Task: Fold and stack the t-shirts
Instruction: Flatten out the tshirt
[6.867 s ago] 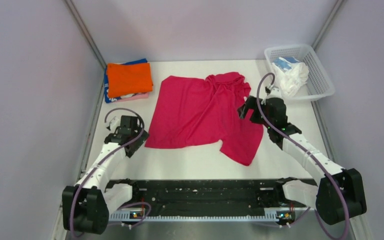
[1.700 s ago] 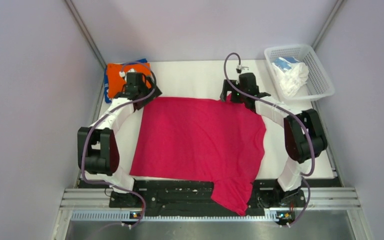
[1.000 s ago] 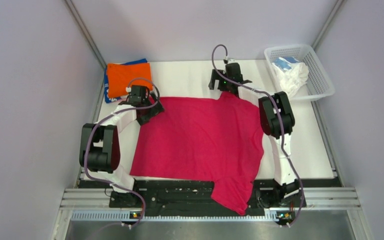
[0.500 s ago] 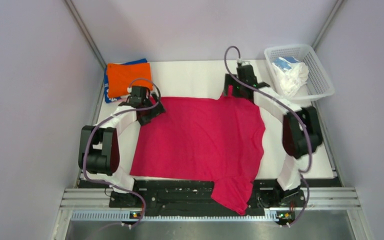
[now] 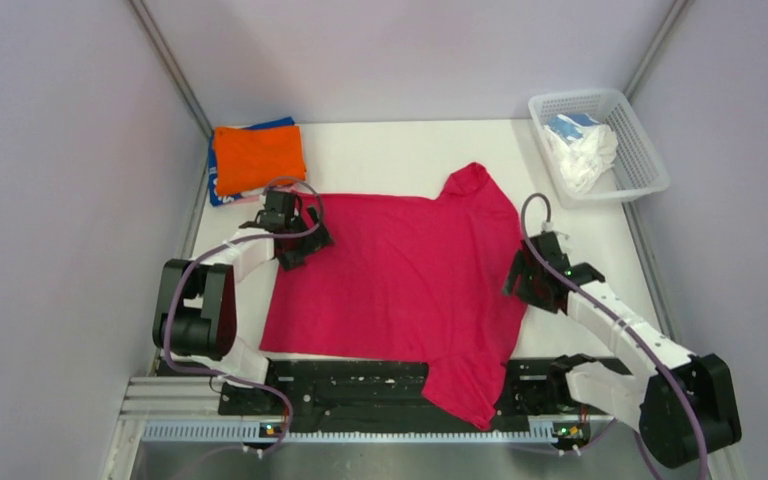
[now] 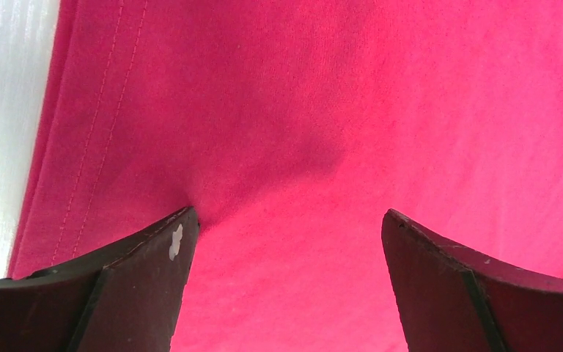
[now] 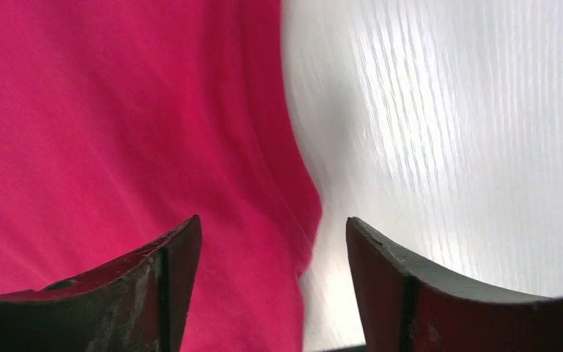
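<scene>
Right gripper [image 7: 271, 224] has left the far sleeve and now straddles the crimson t-shirt's [image 5: 400, 280] right edge, jaws apart. Left gripper [image 6: 289, 216] is wide open over the hem. Fold likely next.

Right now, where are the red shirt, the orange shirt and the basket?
red shirt [image 5: 400, 270], top view, middle of its body.
orange shirt [image 5: 257, 157], top view, folded top.
basket [image 5: 648, 155], top view, right wall.

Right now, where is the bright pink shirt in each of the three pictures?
Top view: the crimson-pink t-shirt lies spread across the middle.
Left wrist: t-shirt fills nearly everything, hem at left.
Right wrist: t-shirt fills the left half.
Shared landmark: the white table beside its edge.
</scene>
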`<state>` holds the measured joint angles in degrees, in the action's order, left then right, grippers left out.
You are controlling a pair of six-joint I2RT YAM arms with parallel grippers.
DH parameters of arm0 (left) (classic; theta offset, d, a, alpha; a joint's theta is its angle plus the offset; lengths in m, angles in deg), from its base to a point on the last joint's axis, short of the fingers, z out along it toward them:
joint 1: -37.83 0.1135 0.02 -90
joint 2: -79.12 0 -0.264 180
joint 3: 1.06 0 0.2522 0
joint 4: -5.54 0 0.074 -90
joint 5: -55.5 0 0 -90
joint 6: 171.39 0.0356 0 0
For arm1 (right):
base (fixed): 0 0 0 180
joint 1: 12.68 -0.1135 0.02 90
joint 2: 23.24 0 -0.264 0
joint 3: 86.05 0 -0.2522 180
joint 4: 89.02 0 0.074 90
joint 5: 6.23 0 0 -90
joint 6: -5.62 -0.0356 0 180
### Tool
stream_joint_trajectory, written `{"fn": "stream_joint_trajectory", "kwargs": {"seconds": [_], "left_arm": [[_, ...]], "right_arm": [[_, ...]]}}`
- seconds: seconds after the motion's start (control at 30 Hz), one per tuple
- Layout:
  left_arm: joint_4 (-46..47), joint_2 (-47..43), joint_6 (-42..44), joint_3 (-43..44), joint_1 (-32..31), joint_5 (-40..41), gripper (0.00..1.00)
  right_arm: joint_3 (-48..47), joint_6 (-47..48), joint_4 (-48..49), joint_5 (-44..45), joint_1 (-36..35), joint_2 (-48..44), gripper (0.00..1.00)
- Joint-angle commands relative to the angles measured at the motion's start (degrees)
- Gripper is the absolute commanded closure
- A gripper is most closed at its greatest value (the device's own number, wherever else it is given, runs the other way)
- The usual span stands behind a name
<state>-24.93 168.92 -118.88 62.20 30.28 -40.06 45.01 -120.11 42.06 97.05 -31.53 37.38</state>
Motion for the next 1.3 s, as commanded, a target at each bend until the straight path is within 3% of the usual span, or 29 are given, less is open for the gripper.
{"fn": "stream_joint_trajectory", "kwargs": {"seconds": [0.0, 0.1, 0.23, 0.3, 0.5, 0.7, 0.83, 0.9, 0.97, 1.03, 1.13, 1.27], "left_arm": [[2.92, -1.16, -0.4, -1.15, -0.01, -0.78, 0.01], [2.38, -1.06, -0.55, -1.21, -0.01, 0.69, 0.01], [2.11, -1.04, -0.55, -1.42, -0.01, 1.45, 0.01], [2.36, -0.77, -0.78, -1.59, -0.01, 1.6, 0.01], [1.53, -0.02, -1.19, -1.48, 0.08, 3.92, 0.01], [0.03, -0.64, -1.02, -1.17, 0.08, 4.95, 0.01], [-0.98, -0.58, -0.99, -0.68, 0.09, 5.01, 0.01], [-1.66, -0.97, -0.93, -0.24, 0.08, 4.97, 0.01], [-2.62, -1.81, -0.79, 0.37, 0.08, 5.01, 0.01], [-3.52, -3.2, -0.29, 1.03, 0.08, 5.06, 0.01], [-4.47, -5.56, 0.35, 2.12, 0.08, 4.95, 0.01], [-4.59, -6.53, 0.6, 4.03, 0.02, 3.83, 0.01]], "right_arm": [[3.78, -5.79, -1.17, -3.78, 0.83, -2.98, 0.35], [5.35, -7.36, -0.83, -3.17, 0.77, -1.2, 0.48], [6.87, -9.2, -1.03, -0.87, 0.75, 1.66, 0.57], [7.3, -9.29, -0.28, 0.25, 0.81, 2.59, 0.69], [2.67, -7.45, -4.59, 3.11, 0.76, 4.18, 0.91], [1.42, -8.21, -8.59, 4.81, 0.74, 5.65, 0.91], [1.55, -10.73, -8.45, 7.11, 0.82, 8.88, 0.77], [0.61, -11.19, -8.44, 8.65, 0.8, 10.78, 0.59], [-1.44, -9.82, -8.47, 10.72, 0.77, 11.93, 0.3], [-5.15, -7.93, -10.1, 14.33, 0.81, 12.49, 0.15], [-11.84, -5.12, -10.63, 16.85, 0.76, 11.46, 0.06], [-16.73, 1.75, -1.87, 10.0, 0.77, 9.8, 0.01]]}}
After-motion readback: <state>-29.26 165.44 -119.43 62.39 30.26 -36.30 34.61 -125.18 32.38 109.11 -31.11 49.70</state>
